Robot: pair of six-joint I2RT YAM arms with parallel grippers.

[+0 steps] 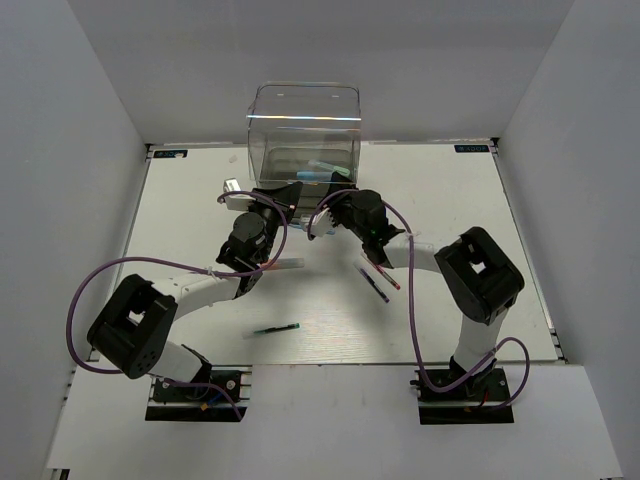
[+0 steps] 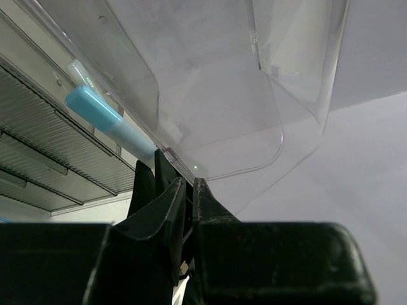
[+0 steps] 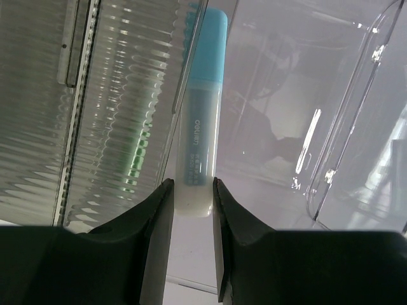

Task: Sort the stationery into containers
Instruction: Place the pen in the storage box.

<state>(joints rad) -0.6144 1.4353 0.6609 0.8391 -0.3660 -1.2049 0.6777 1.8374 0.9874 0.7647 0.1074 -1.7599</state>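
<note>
The right gripper (image 3: 191, 189) clamps the light blue marker (image 3: 202, 121) against the drawer unit (image 1: 305, 125), which stands near the tabletop's far edge. The left gripper (image 2: 189, 184) is pressed together. What it touches is unclear.

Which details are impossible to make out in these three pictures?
- Left wrist view: whether the shut left gripper pinches the clear edge of the drawer unit; its own fingertips cover the contact.
- Right wrist view: the small print on the light blue marker held by the right gripper; it is blurred.
- Top view: the colour of the dark pen near the left arm; it is too small.
</note>
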